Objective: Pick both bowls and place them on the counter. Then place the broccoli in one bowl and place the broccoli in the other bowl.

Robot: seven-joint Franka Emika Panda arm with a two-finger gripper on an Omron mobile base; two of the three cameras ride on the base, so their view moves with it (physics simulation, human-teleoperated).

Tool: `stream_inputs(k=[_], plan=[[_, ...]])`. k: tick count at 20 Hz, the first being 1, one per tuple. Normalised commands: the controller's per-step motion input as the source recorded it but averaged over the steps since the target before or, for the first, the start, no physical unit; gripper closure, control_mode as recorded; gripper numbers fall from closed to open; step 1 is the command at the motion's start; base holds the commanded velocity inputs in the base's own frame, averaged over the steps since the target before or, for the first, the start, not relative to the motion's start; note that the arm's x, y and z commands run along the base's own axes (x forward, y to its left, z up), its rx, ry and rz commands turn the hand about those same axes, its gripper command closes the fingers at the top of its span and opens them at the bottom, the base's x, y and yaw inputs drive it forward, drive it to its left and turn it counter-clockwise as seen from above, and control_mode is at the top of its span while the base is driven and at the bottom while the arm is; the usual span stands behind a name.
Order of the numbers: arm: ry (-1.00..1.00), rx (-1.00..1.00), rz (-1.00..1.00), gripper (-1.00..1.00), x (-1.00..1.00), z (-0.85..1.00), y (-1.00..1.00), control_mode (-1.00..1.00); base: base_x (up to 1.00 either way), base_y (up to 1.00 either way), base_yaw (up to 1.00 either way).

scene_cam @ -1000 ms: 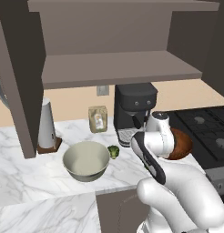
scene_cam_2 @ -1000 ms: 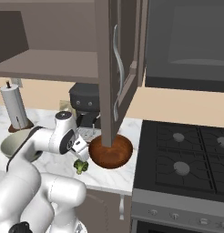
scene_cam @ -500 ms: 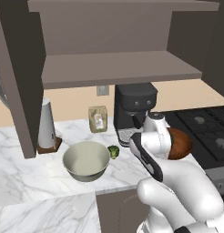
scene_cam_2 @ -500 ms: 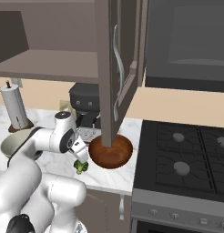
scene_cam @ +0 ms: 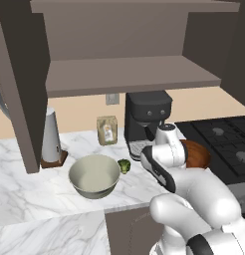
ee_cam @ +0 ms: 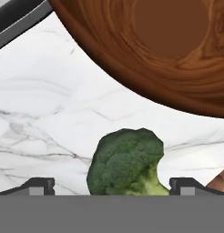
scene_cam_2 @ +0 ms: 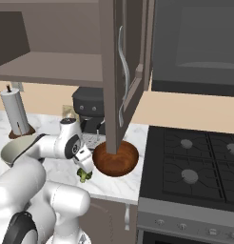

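Observation:
The pale grey-cream bowl [scene_cam: 94, 175] stands upright on the white marble counter [scene_cam: 25, 199]. Right of it on the slab sits the glossy red-brown bowl [scene_cam: 195, 153] [scene_cam_2: 115, 158], beside the stovetop. A broccoli [scene_cam: 124, 166] [scene_cam_2: 83, 175] lies on the marble between the two bowls. My gripper [scene_cam_2: 86, 166] hangs open just over this broccoli, pointing down. In the hand view the broccoli [ee_cam: 125, 166] sits between the two fingertips [ee_cam: 39, 184], with the red-brown bowl's [ee_cam: 168, 45] rim close beyond it. Nothing is held.
A black coffee machine [scene_cam: 147, 122] stands behind the arm, with a small bag [scene_cam: 107, 130] and a paper towel holder [scene_cam: 51, 137] further left. The black stovetop [scene_cam_2: 195, 162] lies to the right. An open cupboard door [scene_cam_2: 114, 71] hangs over the red-brown bowl.
The arm has edged slightly left above the counter. Both bowls and the broccoli have stayed where they were, and the gripper has stayed open.

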Motion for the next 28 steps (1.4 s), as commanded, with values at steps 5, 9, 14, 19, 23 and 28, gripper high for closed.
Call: stream_inputs(k=[5, 9, 14, 19, 23, 28], plan=[[0.16, 0.00, 0.00, -1.00, -0.03, -0.15, -0.14, -1.00, 0.00, 0.00, 0.00], [0.07, 0.00, 0.00, -1.00, 0.03, -0.19, -0.02, -1.00, 0.00, 0.00, 0.00], [0.00, 0.00, 0.00, -1.00, 0.12, -0.11, 0.09, -1.00, 0.00, 0.00, 0.00], [0.00, 0.00, 0.00, -1.00, -0.02, -0.17, 0.03, -1.00, 0.00, 0.00, 0.00], [0.03, 0.00, -0.01, -1.00, -0.21, -0.24, 0.00, -1.00, 0.00, 0.00, 0.00], [0.01, 0.00, -0.03, -1.00, -0.19, -0.21, 0.00, -1.00, 0.00, 0.00, 0.00]])
